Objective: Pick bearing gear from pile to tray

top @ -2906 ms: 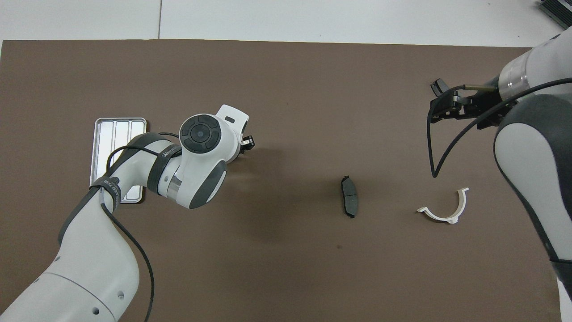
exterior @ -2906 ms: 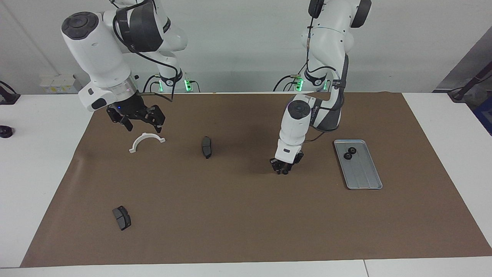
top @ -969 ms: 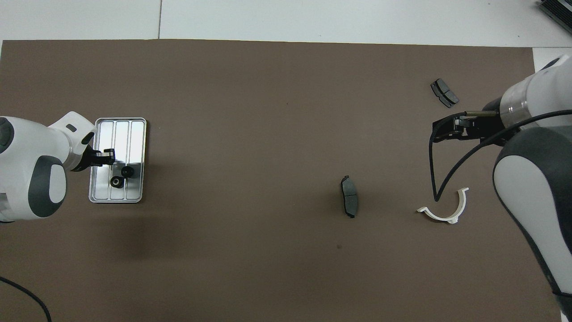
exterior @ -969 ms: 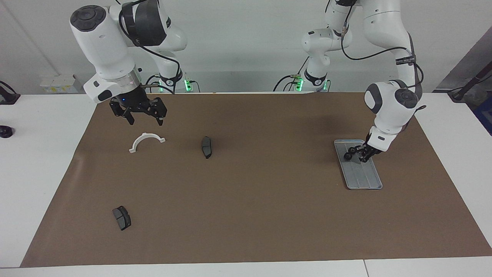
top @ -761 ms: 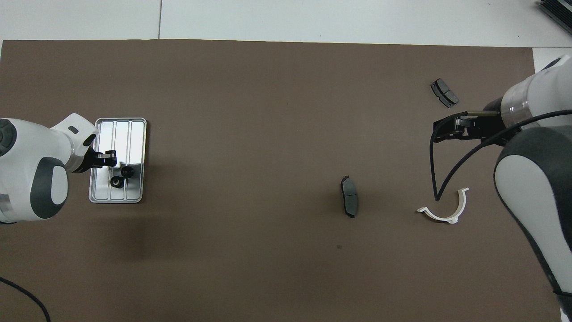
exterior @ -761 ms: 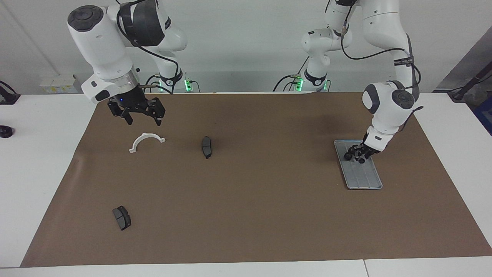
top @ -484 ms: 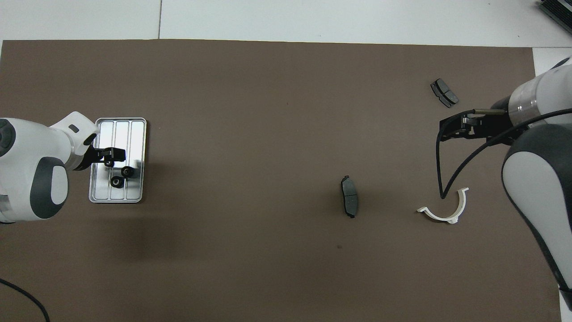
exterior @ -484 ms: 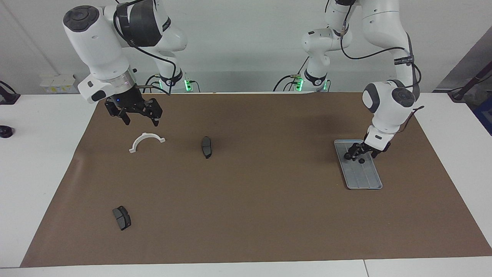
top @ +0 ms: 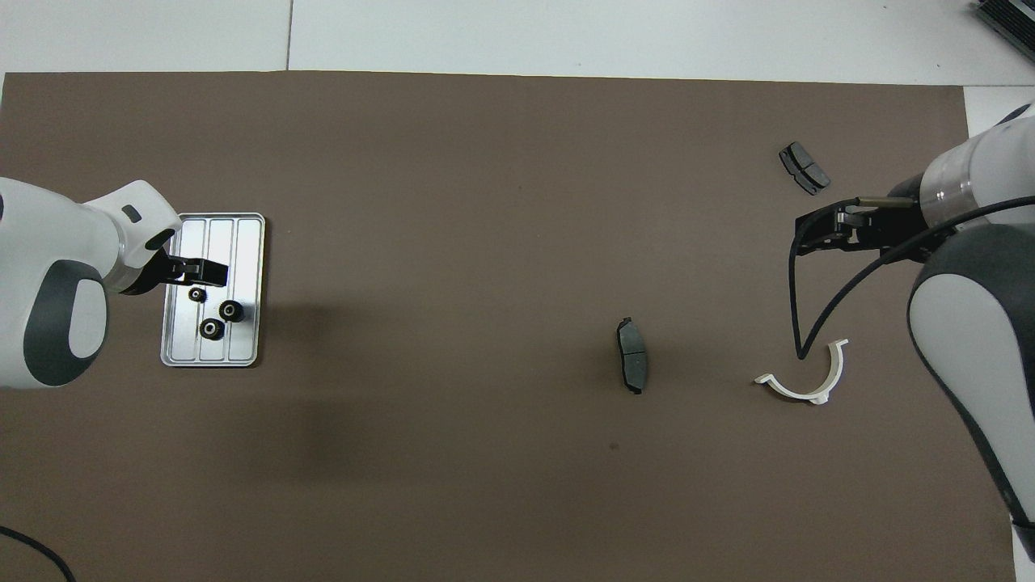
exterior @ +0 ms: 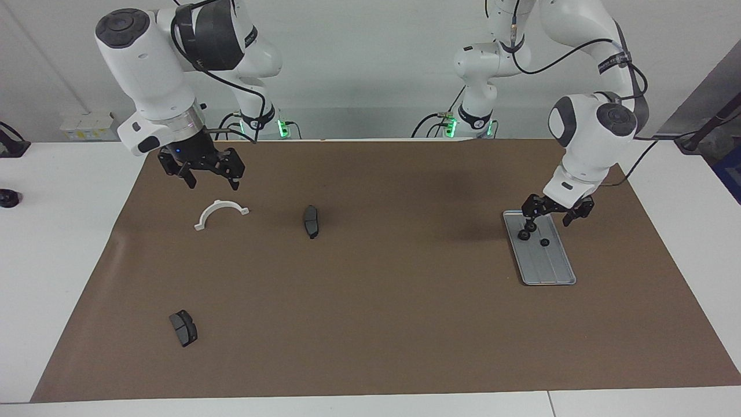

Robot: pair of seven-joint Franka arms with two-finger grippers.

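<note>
The silver ridged tray (exterior: 548,267) lies on the brown mat at the left arm's end; it also shows in the overhead view (top: 242,242). Three small black ring gears (exterior: 524,235) lie in the half of the tray nearer to the robots: one (top: 196,295) alone, two (top: 231,310) side by side. My left gripper (exterior: 556,211) is open and empty, raised a little over that end of the tray; it also shows in the overhead view (top: 199,273). My right gripper (exterior: 204,176) waits open and empty in the air over the mat near the white bracket.
A white half-ring bracket (exterior: 220,212) lies at the right arm's end. One dark grey pad (exterior: 311,221) lies mid-mat, another (exterior: 183,328) toward the mat's corner farthest from the robots. A brown mat (exterior: 370,324) covers the table.
My left gripper carried a gear from mid-mat to the tray, opened, left it there beside the other two and rose. The right gripper shifted slightly.
</note>
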